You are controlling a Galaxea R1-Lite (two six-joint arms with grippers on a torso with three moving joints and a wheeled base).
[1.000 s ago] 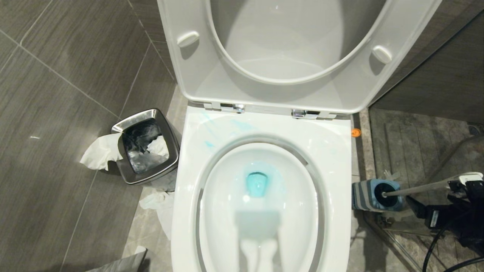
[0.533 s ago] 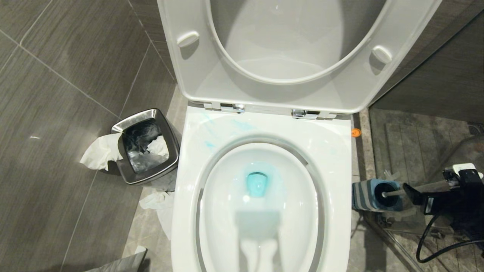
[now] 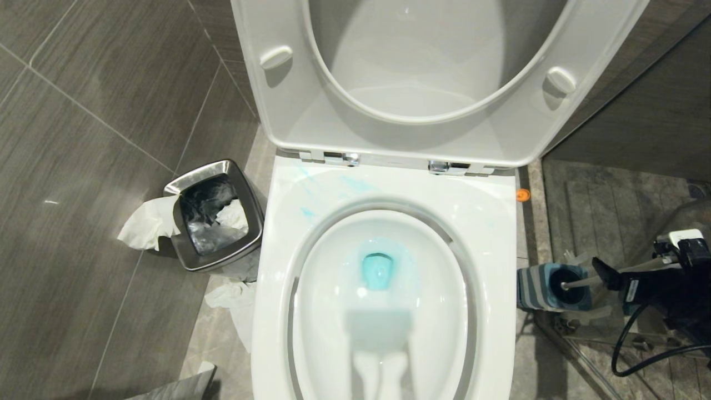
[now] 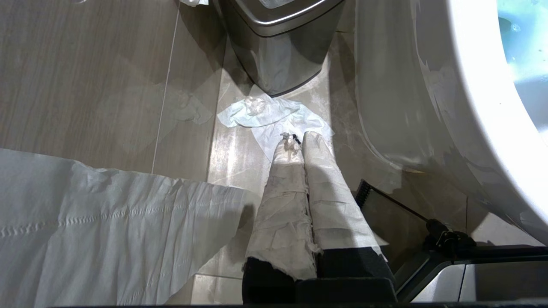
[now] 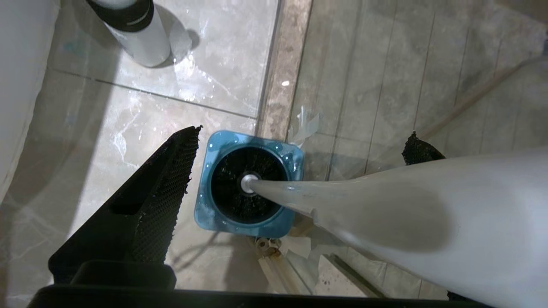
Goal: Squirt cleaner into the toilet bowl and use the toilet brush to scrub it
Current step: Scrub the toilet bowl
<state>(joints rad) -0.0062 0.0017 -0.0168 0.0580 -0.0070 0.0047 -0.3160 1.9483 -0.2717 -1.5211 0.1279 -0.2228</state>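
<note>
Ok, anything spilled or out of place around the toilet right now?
Yes: blue cleaner streaks smear the toilet bowl rim, outside the basin, and crumpled tissue hangs off the waste bin onto the floor.

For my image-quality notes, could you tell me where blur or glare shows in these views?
Head view: a blurred pale shape covers the toilet bowl's near edge. Right wrist view: the toilet brush handle looms soft and oversized; the wet floor glares. Left wrist view: sharp.

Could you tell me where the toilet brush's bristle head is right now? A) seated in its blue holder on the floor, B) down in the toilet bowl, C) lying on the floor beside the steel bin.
A: the toilet brush has its black head inside the blue holder, and the open right gripper straddles its handle.
</note>
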